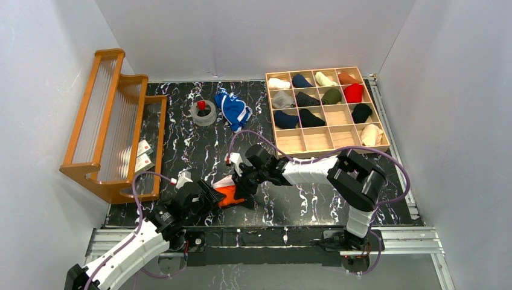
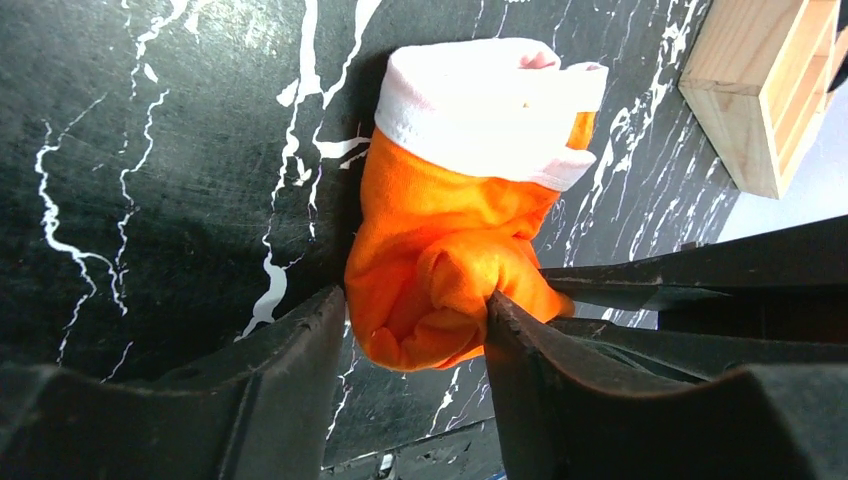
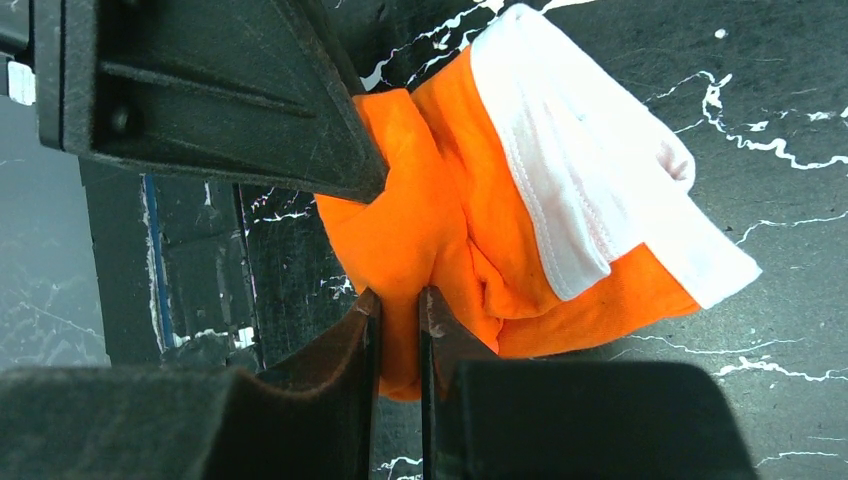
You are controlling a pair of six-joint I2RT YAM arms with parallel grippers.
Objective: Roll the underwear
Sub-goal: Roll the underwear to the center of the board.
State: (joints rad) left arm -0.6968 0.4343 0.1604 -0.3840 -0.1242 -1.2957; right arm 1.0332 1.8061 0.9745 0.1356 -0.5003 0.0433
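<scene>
Showing one black, white-veined counter (image 1: 199,151), from above and from both wrists. One slatted wooden rack (image 1: 102,187) stands at its left edge; two white tags (image 1: 145,149) lean against it, their print too small to read. One wooden divided box (image 1: 317,139) lies at the far right, with sixteen compartments: twelve hold rolled cloths (image 1: 353,92) and four are bare.

Two arms, the left arm (image 1: 130,248) and the right arm (image 1: 362,181), meet over the near middle of the counter.

Two pieces of underwear:
- The orange underwear (image 2: 450,200) lies bunched on the counter between the arms, with a white band at one end.
- The blue underwear (image 1: 234,109), white-striped, lies crumpled well apart, near the far edge.

Left jaws stand spread astride the bundle's orange end, fingers (image 2: 300,370) at the cloth; whether they squeeze it cannot be told. Right jaws, almost pressed together, pinch an orange fold. From above, the arms hide most of the orange piece.

One grey tape roll (image 1: 205,115), carrying a small red object (image 1: 201,104), sits just beside the blue underwear.
</scene>
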